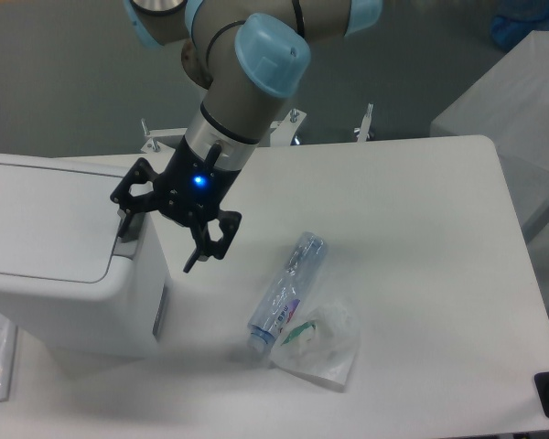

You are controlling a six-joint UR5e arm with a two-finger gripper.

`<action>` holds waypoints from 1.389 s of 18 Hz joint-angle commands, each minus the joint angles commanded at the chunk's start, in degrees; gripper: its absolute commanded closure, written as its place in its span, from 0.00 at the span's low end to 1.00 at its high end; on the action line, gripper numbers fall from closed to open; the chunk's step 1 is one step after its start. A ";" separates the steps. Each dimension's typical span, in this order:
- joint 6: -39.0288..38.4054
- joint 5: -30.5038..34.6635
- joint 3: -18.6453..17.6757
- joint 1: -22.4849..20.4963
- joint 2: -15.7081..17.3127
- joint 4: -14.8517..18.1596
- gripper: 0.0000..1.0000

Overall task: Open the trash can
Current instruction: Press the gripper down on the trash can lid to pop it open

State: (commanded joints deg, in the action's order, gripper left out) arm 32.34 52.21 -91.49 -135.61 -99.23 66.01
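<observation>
1. At the table's left edge, the trash can [59, 265] is sitting with its flat lid [46, 219] lying level and closed, so the opening itself is not yet done.

2. Just right of the lid, on the can's rim, the grey push tab [128, 245] is showing beneath one black finger [125, 218] of the gripper [157, 243], which is hanging at the can's right-hand corner.

3. Its jaws are standing wide apart and holding nothing; one finger is reaching down toward the tab while the other is pointing at the bare table [421, 229] beside the can. Whether the near finger is touching the tab cannot be told from this view.

4. Above the gripper, a blue light is glowing on the wrist of the arm [247, 82], which is slanting down from the top of the frame.

5. Further right, well apart from the can, a plastic bottle [288, 291] is lying on its side, touching a crumpled clear bag [325, 343].

6. Judged from this, the approach looks finished; pressing the tab and getting the lid up are remaining.
</observation>
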 joint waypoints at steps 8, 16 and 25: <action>0.09 0.00 0.09 0.09 -0.35 0.00 0.00; 0.00 -0.09 0.44 0.00 0.00 0.00 0.00; 0.09 -0.18 1.75 -0.79 0.00 0.00 0.00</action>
State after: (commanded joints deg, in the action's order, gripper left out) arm 32.43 52.03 -89.74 -136.40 -99.23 66.01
